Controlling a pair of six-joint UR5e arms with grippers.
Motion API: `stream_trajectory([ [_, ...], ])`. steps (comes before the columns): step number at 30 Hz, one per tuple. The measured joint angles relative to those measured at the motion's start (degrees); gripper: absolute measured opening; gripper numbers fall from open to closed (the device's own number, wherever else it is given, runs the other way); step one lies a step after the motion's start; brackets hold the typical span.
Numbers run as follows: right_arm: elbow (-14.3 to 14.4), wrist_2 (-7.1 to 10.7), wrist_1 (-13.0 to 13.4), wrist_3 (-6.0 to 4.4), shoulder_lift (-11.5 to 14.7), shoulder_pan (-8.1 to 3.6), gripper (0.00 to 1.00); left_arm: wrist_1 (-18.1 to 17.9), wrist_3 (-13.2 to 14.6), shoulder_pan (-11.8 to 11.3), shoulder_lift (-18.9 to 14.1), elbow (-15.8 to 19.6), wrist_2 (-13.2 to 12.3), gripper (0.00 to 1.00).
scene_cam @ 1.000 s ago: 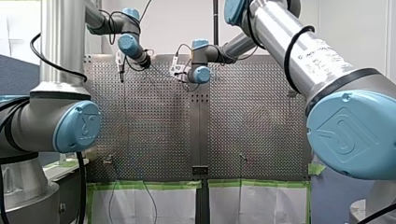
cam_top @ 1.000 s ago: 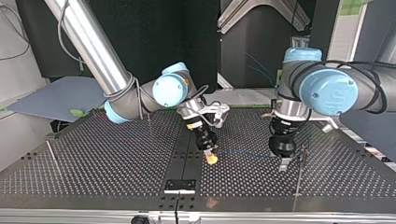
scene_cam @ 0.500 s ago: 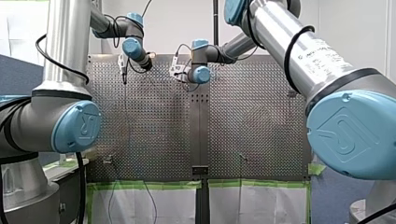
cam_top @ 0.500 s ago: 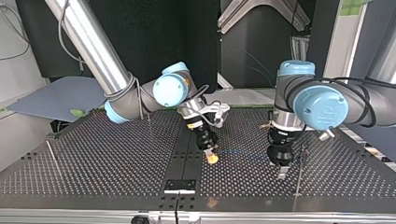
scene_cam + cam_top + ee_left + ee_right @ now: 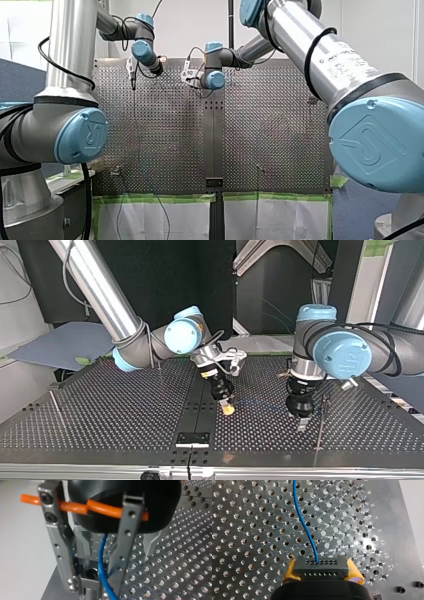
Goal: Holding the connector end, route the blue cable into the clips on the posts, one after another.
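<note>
Blue cable [image 5: 302,522] is coming straight out of the black connector [image 5: 322,565]. My right end effector [image 5: 322,571] is pinching that connector from both sides with its yellow pads [image 5: 290,571], just over the perforated tabletop [image 5: 110,410]. From the connector, the cable is curving away ahead of the fingers across the holes.

In the top view that end effector is hanging around the middle of the tabletop, right beside the dark centre strip [image 5: 200,405]. A faint blue line is running from it toward the view's right, over to my left arm.

My left end effector [image 5: 92,587] is pointing down at the tabletop just beside a thin upright post [image 5: 320,425], closer to the tabletop's edge at the top view's right than to its middle. Its metal fingers [image 5: 125,542] are standing spread apart, and the cable is dropping down through the gap, much nearer one finger than the other. I honestly can't tell if it's touching that finger.

An orange tube [image 5: 105,508] is crossing the fingers up near the wrist. Under the fingertips there's a grey metal fitting [image 5: 83,543] bolted to the tabletop, and the cable is passing in front of it. Whether it's actually sitting in a clip, I can't make out.
</note>
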State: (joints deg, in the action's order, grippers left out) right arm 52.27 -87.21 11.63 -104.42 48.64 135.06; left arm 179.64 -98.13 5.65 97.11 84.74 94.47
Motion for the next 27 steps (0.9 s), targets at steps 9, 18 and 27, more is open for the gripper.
stream_trajectory([
  [9,0.0,0.01,-0.1,0.01,0.0,-0.04,0.00,-0.1,0.1,0.0,-0.4,0.0,0.3,1.00],
  [18,0.0,0.02,-0.1,-0.01,0.0,-0.10,0.00,-1.5,0.0,-0.2,-1.6,0.0,0.3,0.43],
  [27,0.0,0.01,-0.1,0.00,0.0,-0.05,0.00,-1.4,-0.7,0.0,-1.6,0.0,0.3,0.00],
])
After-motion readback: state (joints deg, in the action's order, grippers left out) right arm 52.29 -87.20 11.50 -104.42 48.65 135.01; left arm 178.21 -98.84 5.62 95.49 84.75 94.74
